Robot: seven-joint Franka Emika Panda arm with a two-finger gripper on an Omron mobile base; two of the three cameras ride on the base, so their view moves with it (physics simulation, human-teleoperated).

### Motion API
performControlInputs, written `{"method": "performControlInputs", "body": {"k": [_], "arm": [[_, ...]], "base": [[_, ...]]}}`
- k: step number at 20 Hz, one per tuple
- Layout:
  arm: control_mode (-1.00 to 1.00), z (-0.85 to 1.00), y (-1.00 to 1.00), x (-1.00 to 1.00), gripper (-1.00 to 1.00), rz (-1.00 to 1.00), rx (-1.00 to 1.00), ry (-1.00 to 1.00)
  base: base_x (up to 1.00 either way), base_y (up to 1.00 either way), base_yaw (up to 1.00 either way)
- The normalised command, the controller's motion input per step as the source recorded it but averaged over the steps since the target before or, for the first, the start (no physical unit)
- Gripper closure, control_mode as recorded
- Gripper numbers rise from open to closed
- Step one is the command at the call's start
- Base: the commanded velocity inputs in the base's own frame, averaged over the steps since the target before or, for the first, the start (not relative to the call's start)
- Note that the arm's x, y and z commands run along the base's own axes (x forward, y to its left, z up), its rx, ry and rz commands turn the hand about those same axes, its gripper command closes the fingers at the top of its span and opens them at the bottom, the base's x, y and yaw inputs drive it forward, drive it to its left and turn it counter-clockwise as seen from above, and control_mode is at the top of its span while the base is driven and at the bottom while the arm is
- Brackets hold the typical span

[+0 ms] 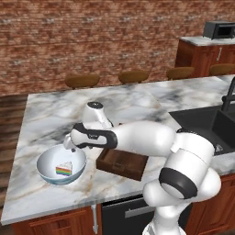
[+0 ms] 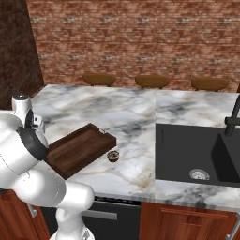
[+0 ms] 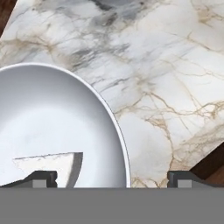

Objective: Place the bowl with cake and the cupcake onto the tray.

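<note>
We see the gripper point(image 3: 112, 177) spread wide open and holding nothing, its two fingertips straddling the rim of the bowl point(image 3: 52, 127), one tip over the cake wedge point(image 3: 48, 164) inside, the other over the marble counter point(image 3: 175, 87). From the left base view the hand sits right at the bowl's point(image 1: 61, 166) far edge. The tray point(image 2: 77, 149) lies just beside the bowl, and the cupcake point(image 2: 112, 155) stands on the counter near the tray's other side, not touching it
</note>
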Motion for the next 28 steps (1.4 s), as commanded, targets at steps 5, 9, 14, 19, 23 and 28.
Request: {"method": "performControlInputs", "body": {"k": [5, 9, 14, 19, 23, 28], "arm": [[-1.0, -0.04, 0.0, 0.04, -1.0, 0.0, 0.0, 0.01], [-1.0, -0.27, 0.06, 0.0, -1.0, 0.0, 0.0, 0.0], [-1.0, -0.44, 0.01, 0.0, -1.0, 0.0, 0.0, 0.0], [-1.0, -0.17, 0.01, 0.0, -1.0, 0.0, 0.0, 0.0], [-1.0, 0.0, 0.05, 0.0, -1.0, 0.0, 0.0, 0.0], [-1.0, 0.0, 0.0, 0.0, -1.0, 0.0, 0.0, 0.0]], "base": [[0.0, 0.0, 0.0], [0.0, 0.0, 0.0], [0.0, 0.0, 0.0], [0.0, 0.0, 0.0], [0.0, 0.0, 0.0], [0.0, 0.0, 0.0]]}}
